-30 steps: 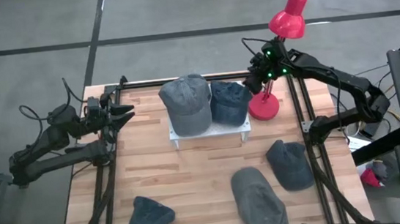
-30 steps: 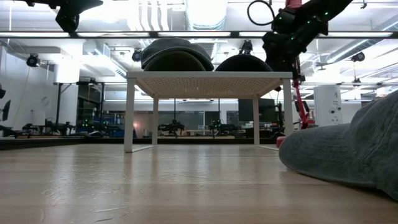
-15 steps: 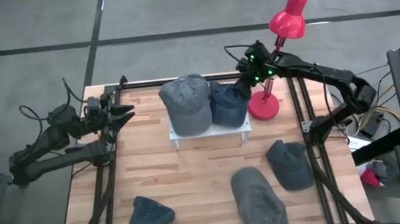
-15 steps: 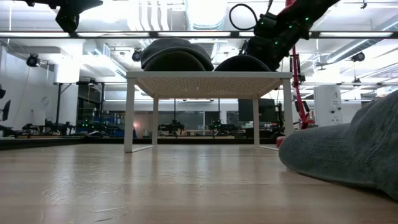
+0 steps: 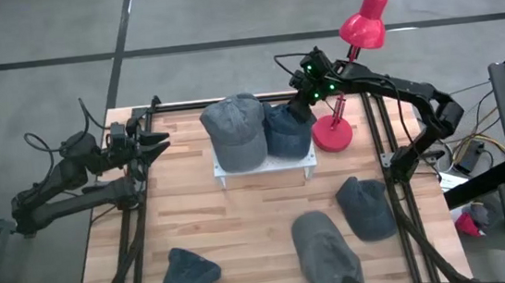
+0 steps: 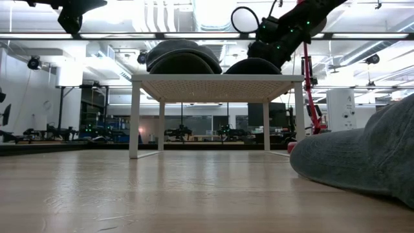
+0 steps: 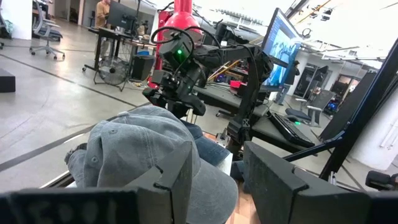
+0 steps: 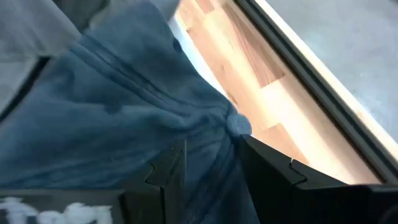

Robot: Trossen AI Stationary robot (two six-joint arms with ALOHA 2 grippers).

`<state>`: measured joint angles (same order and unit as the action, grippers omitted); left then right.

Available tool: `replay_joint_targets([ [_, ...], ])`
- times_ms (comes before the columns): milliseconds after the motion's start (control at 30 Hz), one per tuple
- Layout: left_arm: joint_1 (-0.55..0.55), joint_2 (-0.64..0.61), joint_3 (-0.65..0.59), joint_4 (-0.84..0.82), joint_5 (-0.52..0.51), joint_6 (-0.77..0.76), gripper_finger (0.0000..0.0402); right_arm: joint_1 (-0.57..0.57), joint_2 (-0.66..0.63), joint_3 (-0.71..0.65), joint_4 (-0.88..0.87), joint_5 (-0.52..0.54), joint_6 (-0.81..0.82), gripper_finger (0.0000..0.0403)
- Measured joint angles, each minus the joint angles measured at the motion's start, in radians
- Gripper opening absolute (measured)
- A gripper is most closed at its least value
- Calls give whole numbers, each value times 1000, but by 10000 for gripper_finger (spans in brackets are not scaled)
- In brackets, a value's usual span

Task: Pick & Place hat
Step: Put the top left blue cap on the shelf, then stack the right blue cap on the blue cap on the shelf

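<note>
Basically the blue hat (image 5: 287,129) sits on the right half of the white rack (image 5: 264,167), touching the grey hat (image 5: 236,129) beside it. Its crown button lies right between the right gripper (image 5: 300,107) fingers, jaws apart and straddling the crown top, not clamped yet. Left gripper (image 5: 152,142) waits well off at the table's left edge, jaws apart, so right arm is nearer.
</note>
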<state>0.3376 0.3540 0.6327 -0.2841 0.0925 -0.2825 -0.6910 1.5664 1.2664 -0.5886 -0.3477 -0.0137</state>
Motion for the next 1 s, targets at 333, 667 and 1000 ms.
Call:
replay_joint_targets([
  [333, 0, 0, 0, 0, 0, -1, 145, 4, -61, 91, -42, -13, -8, 141],
  [667, 0, 0, 0, 0, 0, -1, 145, 119, -225, 109, -309, -73, 19, 138],
  [1000, 0, 0, 0, 0, 0, 1, 145, 305, -419, 66, -476, -72, 203, 138],
])
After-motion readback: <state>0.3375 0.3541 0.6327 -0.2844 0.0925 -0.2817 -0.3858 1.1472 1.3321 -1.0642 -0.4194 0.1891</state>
